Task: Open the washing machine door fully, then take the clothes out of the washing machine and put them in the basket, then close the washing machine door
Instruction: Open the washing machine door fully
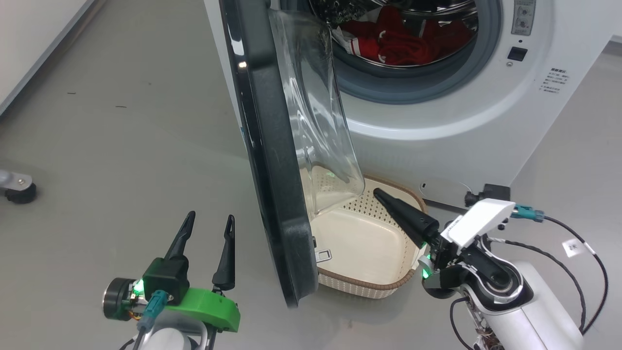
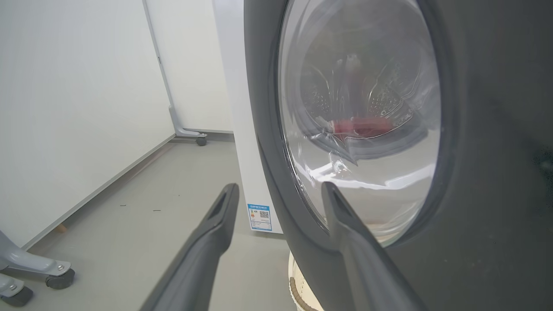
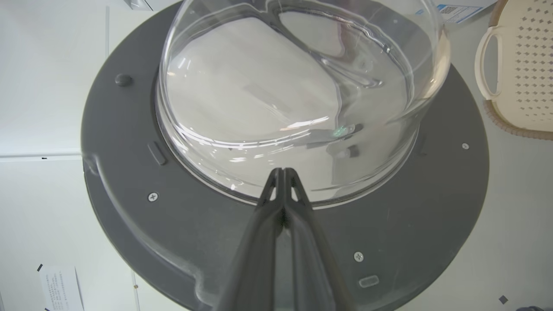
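Right tool [image 1: 378, 192] was the one that could get into trouble, I thought. Its thin tip pointed at the inside of the washing machine door [image 1: 272, 170], right by the bulging glass [image 1: 316, 121], and that glass looked smooth and round. If it pushed there, the tip could slide off and the door could swing back toward the machine.

On the other side, the left tool [image 1: 211, 215] stood close to the door's black outer rim. If the door got pushed wider, it might bump into those fingers [image 1: 226, 253].

The basket [image 1: 384, 284] sat on the floor [image 1: 121, 146], partly under the door's bottom edge. A low swing could knock it away, and then the clothes would have no place to land.

Now the tools themselves. The left tool was wide open and held nothing. The right tool was shut tight, finger against finger, with nothing between them. Its tip hung over the basket, very near the glass. I could not tell if it touched.

The door stood wide open. Behind it was the washing machine [image 1: 437, 146], and the red clothes [image 1: 403, 46] lay deep inside it.
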### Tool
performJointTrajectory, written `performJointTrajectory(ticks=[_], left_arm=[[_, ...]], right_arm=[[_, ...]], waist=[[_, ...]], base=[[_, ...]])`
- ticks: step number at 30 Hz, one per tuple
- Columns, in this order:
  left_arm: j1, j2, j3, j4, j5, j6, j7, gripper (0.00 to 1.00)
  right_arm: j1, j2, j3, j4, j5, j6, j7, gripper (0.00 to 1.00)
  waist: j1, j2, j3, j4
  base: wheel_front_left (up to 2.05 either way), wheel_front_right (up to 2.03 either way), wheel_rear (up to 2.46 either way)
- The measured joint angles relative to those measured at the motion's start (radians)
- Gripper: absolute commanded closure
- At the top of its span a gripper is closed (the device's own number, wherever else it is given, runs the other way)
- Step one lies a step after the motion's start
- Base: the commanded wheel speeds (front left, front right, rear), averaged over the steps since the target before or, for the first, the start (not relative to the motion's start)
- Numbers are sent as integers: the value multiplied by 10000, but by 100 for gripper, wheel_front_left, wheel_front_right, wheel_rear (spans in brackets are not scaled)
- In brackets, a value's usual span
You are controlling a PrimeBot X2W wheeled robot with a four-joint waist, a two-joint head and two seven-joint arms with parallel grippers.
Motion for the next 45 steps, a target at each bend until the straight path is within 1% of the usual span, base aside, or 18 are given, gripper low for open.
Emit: performJointTrajectory(ticks=[1,2,3,4,11,19,24,29,31,38,39,40,42,43,45], left_arm=[[2,0,10,2,0,10,0,0],[10,0,54,0,10,15,0,0],[17,0,63,0,10,17,0,0],[25,0,77,-2,12,17,0,0],[71,-4,63,0,12,29,0,0],[78,-2,88,58,12,31,0,0],[106,0,178,132,12,33,0,0],[121,10,341,178,12,44,0,0],[146,6,362,201,12,48,0,0],[214,8,476,263,12,67,0,0],[214,8,476,263,12,67,0,0],[221,6,508,284,12,67,0,0],[246,8,525,290,12,69,0,0],[246,8,525,290,12,69,0,0],[272,8,529,293,12,69,0,0]], right_arm=[[78,-8,-159,-69,-50,0,-153,100],[249,-23,-470,-207,-188,0,-531,84],[339,-48,-606,-301,-253,0,-706,57],[402,-92,-706,-353,-374,0,-871,0],[908,-393,-1599,-792,-1358,0,-2376,0],[1484,-874,-1887,-1028,-3478,0,-4284,0],[1904,-1496,-1902,-980,-5492,2,-5712,0],[2304,-2316,-1827,-621,-7973,-12,-7131,0],[2425,-2497,-1806,-564,-8671,-240,-7616,0],[2604,-2828,-1697,-621,-11016,-1120,-7382,0],[2604,-2828,-1697,-621,-11016,-1120,-7382,0],[2609,-2947,-1653,-731,-11687,-1319,-7369,0],[2623,-2909,-1816,-1030,-12218,-1557,-7296,0],[2623,-2909,-1816,-1030,-12218,-1557,-7296,0],[2625,-2834,-1941,-1287,-12631,-1762,-7296,0]], waist=[[0,0,1,-37],[0,0,0,-113],[0,0,2,-149],[0,0,6,-186],[0,0,28,-393],[0,0,-40,-455],[0,0,-163,-513],[0,0,-241,-586],[0,0,-261,-610],[0,0,-320,-683],[0,0,-320,-683],[0,0,-338,-705],[0,0,-354,-729],[0,0,-354,-729],[0,0,-358,-747]], base=[[0,0,0],[0,0,0],[0,0,0],[0,0,0],[0,0,0],[0,0,0],[0,0,0],[0,0,0],[0,0,0],[0,0,0],[0,0,0],[0,0,0],[0,0,0],[0,0,0],[0,0,0]])
